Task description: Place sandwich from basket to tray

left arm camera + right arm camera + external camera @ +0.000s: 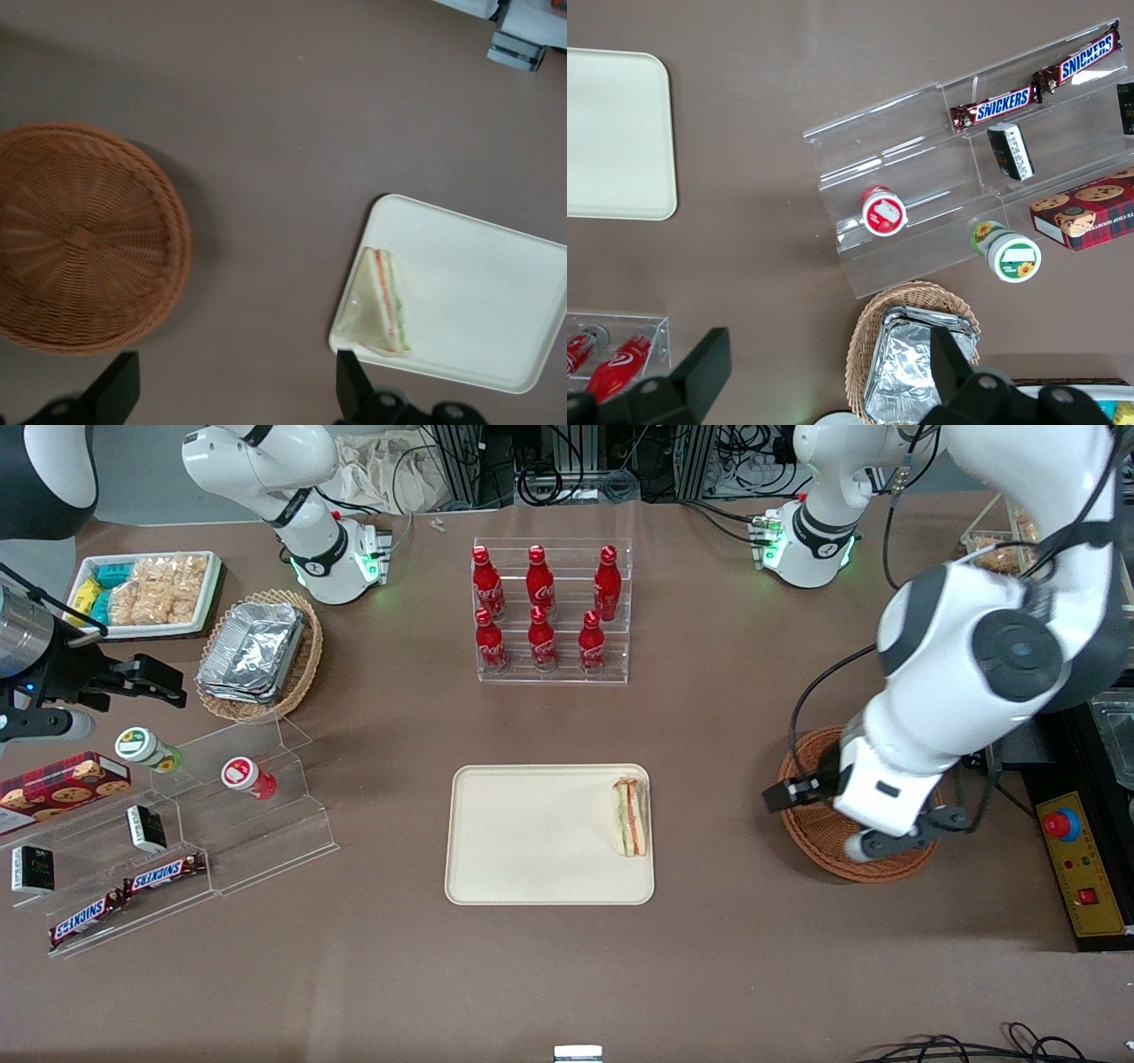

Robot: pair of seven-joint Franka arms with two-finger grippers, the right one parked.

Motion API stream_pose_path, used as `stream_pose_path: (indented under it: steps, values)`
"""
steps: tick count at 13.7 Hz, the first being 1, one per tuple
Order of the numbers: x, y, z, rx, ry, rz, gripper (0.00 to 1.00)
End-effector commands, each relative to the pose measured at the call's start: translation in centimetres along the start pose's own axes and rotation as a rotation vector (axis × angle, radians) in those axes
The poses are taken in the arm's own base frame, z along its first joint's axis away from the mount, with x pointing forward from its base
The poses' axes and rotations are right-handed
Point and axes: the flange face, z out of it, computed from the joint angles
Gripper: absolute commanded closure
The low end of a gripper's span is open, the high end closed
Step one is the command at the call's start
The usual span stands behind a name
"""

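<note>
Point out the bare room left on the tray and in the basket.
The tray is bare except its edge nearest the basket, where the sandwich lies. The basket holds nothing, but the open gripper hangs over it. Brown table between tray and basket is free.

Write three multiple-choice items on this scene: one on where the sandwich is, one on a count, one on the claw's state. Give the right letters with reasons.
1. Where is the sandwich?
A. in the round basket
B. on the tray, at the edge toward the working arm
C. on the bare table

2. How many red bottles stand in the clear rack?
A. four
B. six
C. eight

3. What state is the claw in?
A. open and empty
B. shut on the sandwich
C. shut on a bottle

Answers: 1 B, it lies inside the tray rim. 2 B, two rows of three. 3 A, its fingers stand apart, holding nothing, above the table by the empty basket.
</note>
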Motion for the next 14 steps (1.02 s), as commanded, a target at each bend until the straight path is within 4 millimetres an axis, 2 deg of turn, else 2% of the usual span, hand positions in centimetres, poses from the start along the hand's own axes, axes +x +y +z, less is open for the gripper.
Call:
stream_pose_path:
  steps: [1, 4, 6, 8, 9, 14]
  values:
    - [-0.8, -4.5, -5.1, 0.001, -0.074, 0.084, 0.00]
    - [-2.7, -9.0, -8.8, 0.053, -0.134, 0.133, 0.00]
    - [-4.9, -12.4, -11.7, 0.081, -0.178, 0.158, 0.00]
    - [-7.3, -14.4, -12.6, 0.115, -0.199, 0.143, 0.00]
    - [-7.7, -14.6, -12.8, 0.124, -0.197, 0.143, 0.00]
    - [-7.2, -14.4, -12.8, 0.121, -0.192, 0.145, 0.00]
